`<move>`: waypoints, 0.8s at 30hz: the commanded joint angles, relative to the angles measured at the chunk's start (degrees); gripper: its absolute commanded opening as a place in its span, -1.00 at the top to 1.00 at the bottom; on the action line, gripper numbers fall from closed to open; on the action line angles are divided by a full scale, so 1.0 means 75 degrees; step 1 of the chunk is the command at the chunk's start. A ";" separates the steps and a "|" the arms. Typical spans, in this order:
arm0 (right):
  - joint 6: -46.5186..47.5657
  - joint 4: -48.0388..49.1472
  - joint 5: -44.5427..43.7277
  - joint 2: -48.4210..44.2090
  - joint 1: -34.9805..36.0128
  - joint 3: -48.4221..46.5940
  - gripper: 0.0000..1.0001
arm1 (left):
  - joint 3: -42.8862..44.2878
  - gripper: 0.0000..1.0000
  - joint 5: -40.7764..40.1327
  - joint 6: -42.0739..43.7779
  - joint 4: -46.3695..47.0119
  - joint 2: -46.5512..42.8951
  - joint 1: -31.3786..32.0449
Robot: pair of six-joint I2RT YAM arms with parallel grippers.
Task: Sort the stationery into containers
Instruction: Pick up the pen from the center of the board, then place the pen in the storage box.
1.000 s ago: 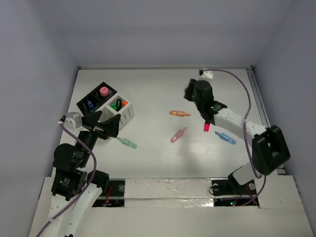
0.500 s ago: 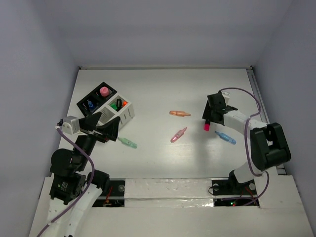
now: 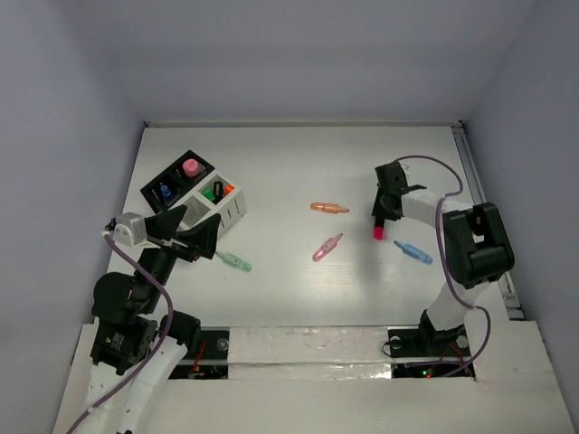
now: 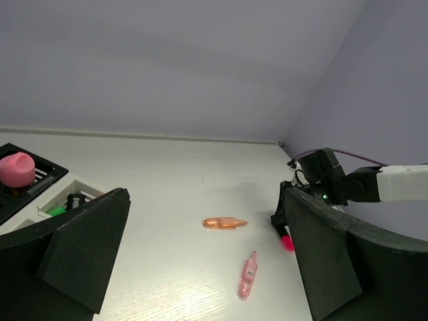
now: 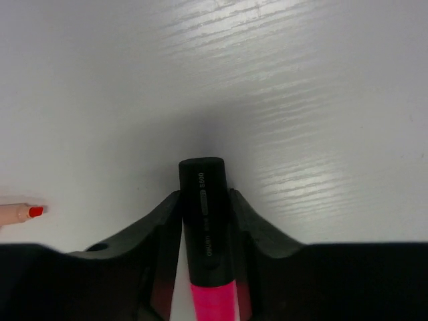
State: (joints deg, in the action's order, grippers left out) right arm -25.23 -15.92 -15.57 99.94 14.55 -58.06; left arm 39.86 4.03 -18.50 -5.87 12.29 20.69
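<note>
Table: white, walled on three sides; carries everything listed below.
Black box: far left of the table, split into compartments. A pink piece and a blue piece stand in it.
White box: slatted, joined to the black box on the side nearer the table's middle. It holds green, orange and black pieces.
Left pincer: spread wide and holding nothing. It hovers just in front of the white box.
Right pincer: over the right part of the table, pointed down. Its fingers press on both sides of the pink marker, pinching it by the black body.
Pink marker: black body, pink cap. It sits in the right pincer, well apart from both boxes. Whether it is off the table cannot be told.
Loose pens: orange pen, clear pink pen, blue pen and mint pen. All lie flat on the table, apart from one another.
Risk, grip: the hold is on the black body, not the cap end. The smooth round body could swing or slip out on the lift.
Risk, carry: the boxes are right across the table, and the left pincer waits in front of them. The arms could meet there.
Risk, neighbour: the blue pen lies near the marker, so a low sweep could knock it away.
</note>
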 commanded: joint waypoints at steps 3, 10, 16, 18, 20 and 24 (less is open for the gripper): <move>0.0071 0.0084 0.0307 0.0128 -0.0064 -0.0285 0.68 | -0.0017 -0.98 0.0025 0.0053 0.0279 -0.0010 0.0054; 0.0528 0.0646 0.0272 -0.1441 0.0648 -0.0507 0.88 | -0.0017 -0.98 0.0060 0.0053 0.0313 0.0048 0.0054; 0.0704 0.1980 0.0379 -0.1503 0.2649 -0.1901 0.85 | -0.0017 -0.98 0.0084 0.0041 0.0337 0.0200 0.0054; 0.0949 0.2972 0.0167 -0.0954 0.3121 -0.2334 0.84 | -0.0029 -0.98 0.0072 0.0030 0.0337 0.0271 -0.0015; 0.0974 0.3526 0.0353 -0.0461 0.3589 -0.3072 0.85 | -0.0017 -0.98 0.0048 0.0030 0.0326 0.0318 -0.0016; 0.0881 0.4932 0.0787 0.0945 0.4153 -0.4326 0.86 | -0.0006 -0.98 -0.0045 0.0018 0.0290 0.0365 -0.0098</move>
State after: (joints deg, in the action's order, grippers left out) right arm -19.29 9.63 -11.31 100.88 44.16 -85.62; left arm 39.86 4.01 -18.50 -5.87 14.13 20.40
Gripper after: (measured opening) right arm 0.339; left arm 0.989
